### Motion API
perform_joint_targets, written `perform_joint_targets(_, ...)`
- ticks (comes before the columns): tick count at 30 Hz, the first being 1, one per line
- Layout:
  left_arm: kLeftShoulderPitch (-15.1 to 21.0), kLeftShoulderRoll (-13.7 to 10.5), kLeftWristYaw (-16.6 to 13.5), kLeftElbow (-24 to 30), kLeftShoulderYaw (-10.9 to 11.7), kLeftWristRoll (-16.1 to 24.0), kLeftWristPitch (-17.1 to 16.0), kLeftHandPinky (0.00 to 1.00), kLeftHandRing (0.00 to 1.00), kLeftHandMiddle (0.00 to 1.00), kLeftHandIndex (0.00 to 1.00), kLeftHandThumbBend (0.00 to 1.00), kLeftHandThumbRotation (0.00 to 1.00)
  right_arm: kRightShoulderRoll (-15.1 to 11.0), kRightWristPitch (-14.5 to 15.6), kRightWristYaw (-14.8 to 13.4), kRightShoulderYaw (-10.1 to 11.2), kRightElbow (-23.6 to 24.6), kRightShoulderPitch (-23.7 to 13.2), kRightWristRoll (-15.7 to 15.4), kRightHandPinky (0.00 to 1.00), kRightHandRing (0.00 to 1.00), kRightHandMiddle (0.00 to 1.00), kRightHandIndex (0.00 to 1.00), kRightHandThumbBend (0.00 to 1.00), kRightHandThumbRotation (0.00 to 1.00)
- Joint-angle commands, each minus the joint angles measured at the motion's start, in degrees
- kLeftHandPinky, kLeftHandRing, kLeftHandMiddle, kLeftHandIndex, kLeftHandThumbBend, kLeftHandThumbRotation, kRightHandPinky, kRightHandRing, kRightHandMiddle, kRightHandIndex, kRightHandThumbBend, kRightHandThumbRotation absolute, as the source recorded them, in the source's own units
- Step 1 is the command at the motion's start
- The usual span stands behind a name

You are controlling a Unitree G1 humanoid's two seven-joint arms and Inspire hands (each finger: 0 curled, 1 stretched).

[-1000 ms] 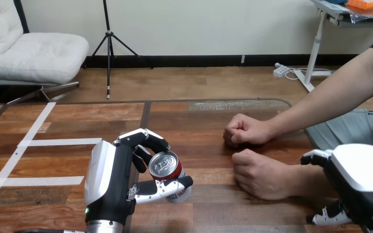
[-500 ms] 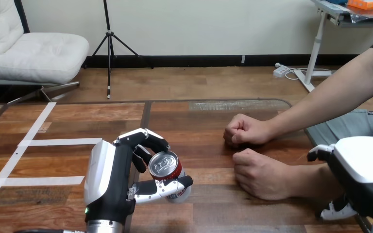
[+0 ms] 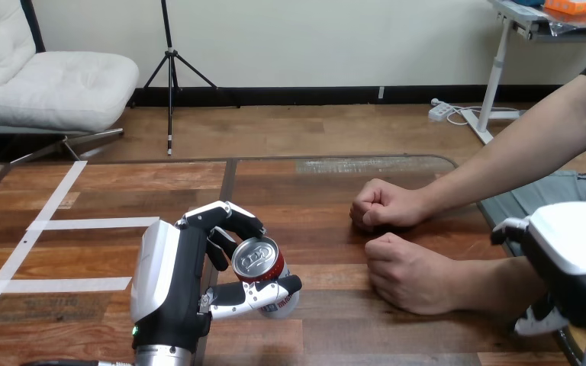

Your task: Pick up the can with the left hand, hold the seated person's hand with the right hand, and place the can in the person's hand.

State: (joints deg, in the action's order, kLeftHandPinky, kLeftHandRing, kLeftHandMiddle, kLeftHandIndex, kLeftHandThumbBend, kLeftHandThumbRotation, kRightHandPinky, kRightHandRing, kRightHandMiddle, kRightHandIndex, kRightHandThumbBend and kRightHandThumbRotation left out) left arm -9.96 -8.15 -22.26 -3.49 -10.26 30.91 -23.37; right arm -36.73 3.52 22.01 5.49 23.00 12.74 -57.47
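Can [image 3: 259,261], red with silver pull-tab top, clasped in left hand [image 3: 166,284]

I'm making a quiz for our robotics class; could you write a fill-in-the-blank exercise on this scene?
The ___ can sits in the left hand, its fingers curled round it.
The person's nearer hand and farther hand are both closed into ___.
White tape strips lie on the table at the view's ___.
Missing: red; fists; left.

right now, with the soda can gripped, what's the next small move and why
Probably ease the right hand leftward to the person's nearer fist and take hold of it: the left hand is already curled round the soda can, while the right hand sits by the forearm.
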Motion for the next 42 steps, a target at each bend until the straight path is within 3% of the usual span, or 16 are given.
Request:
perform_joint_targets(1, 4.27, -0.21, -1.71, 2.27, 1.08, 0.46, -3.01, 0.28, 0.34, 0.41, 0.43, 0.8, 0.0, -2.28, 0.31, -0.39, 0.09, -1.26, -5.05, -0.73, 0.85, 0.83, 0.8, 0.77, 0.88, 0.02)
perform_joint_targets(36, 4.59, -0.21, -2.04, 2.21, 1.7, 0.22, -3.16, 0.28, 0.34, 0.41, 0.43, 0.8, 0.0, -2.93, 0.69, 0.38, -4.78, -7.77, -12.09, -1.87, 0.88, 0.85, 0.82, 0.78, 0.84, 0.11)
perform_joint_targets(42, 4.89, -0.31, -1.88, 2.44, 1.96, 0.22, -2.75, 0.28, 0.33, 0.41, 0.43, 0.8, 0.0, -3.35, 0.54, 1.86, -5.86, -8.75, -13.51, -1.37, 0.89, 0.85, 0.82, 0.79, 0.82, 0.12)
